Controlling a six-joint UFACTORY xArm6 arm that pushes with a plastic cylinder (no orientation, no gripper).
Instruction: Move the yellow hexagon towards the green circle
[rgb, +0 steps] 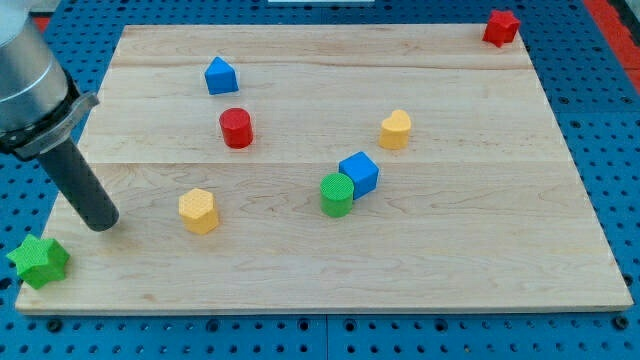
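The yellow hexagon (198, 210) lies on the wooden board at the view's lower left. The green circle (337, 194) stands near the middle, to the right of the hexagon, touching a blue cube (359, 173) at its upper right. My tip (102, 224) rests on the board left of the yellow hexagon, about a hexagon's width or two away from it, not touching. The dark rod rises from the tip toward the view's upper left.
A green star (39, 260) sits at the board's lower left corner, below my tip. A red cylinder (237, 128) and a blue house-shaped block (220, 76) lie above the hexagon. A yellow heart-like block (395, 129) is right of centre. A red star (501, 27) is at the top right corner.
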